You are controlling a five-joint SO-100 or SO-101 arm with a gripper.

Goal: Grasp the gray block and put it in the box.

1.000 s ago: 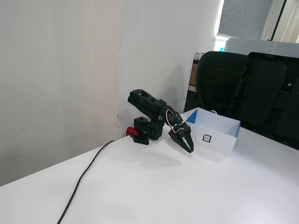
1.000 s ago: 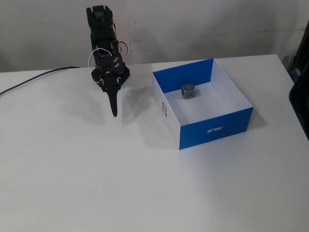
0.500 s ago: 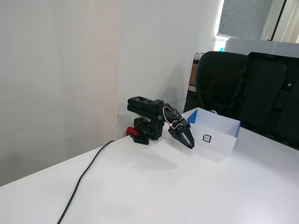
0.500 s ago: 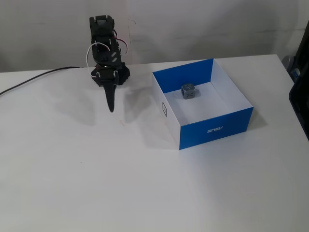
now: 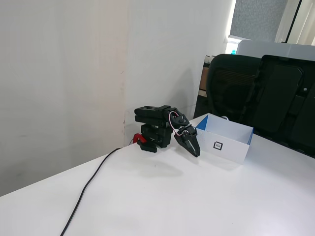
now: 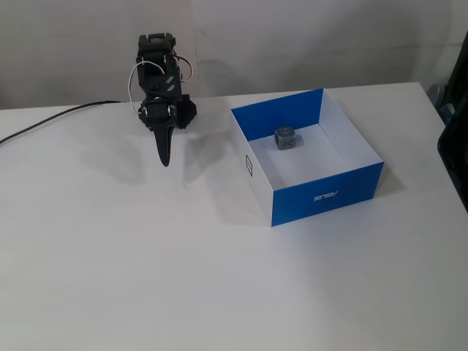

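I see block [image 6: 285,137] resting inside box [image 6: 327,195], near back wall. Claw [image 6: 166,159] clenched, empty, beside box on table [image 6: 219,278].

Even, soft indoor light in both fixed views, faint diffuse shadows on the white table [image 6: 219,278], slight softness, no glare.

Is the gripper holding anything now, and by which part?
Nothing is held. The gripper is shut and empty beside the box; the gray block lies inside the box.
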